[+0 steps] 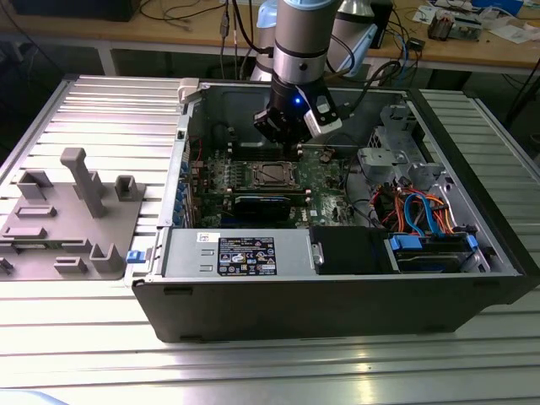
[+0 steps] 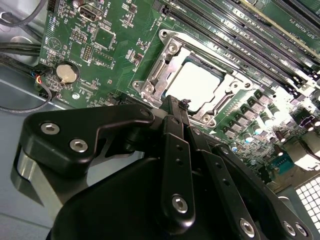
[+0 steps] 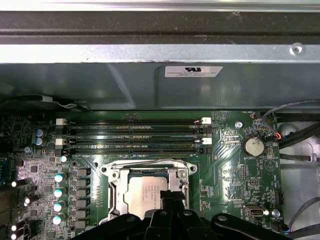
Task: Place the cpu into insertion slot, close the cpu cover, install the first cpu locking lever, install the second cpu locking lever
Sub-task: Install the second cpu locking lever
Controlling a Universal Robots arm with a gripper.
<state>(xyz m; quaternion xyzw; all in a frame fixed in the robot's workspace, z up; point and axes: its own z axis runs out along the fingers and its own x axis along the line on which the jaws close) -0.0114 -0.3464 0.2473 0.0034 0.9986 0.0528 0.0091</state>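
— Where is the cpu (image 2: pixel 199 86) sitting?

— In the insertion slot (image 2: pixel 207 120) on the green motherboard (image 2: pixel 107 45), inside the open computer case (image 1: pixel 337 295). In both wrist views its pale silver-grey top shows through the window of the cpu cover (image 2: pixel 155 75), which lies flat over it — a thin silvery frame, socket-sized.

— And the gripper (image 2: pixel 175 102)?

— It hangs just above the socket's edge. In the second wrist view the two black fingers are pressed together with no gap at their tips, and I see nothing between them — clenched on air, as far as I can judge.

— How would the parts handle?

— The chip looks light, rigid and slick on top, and fragile underneath, I'd guess; it should only be taken by its edges. The cover is stiff sheet metal on a hinge, best pushed at its free rim. Any lever would be thin springy wire, I expect, but I cannot make out how the levers stand.

— Anything else nearby?

— Long black memory slots (image 3: pixel 132 135) run beside the socket, and a coin battery (image 3: pixel 253 146) sits near them.
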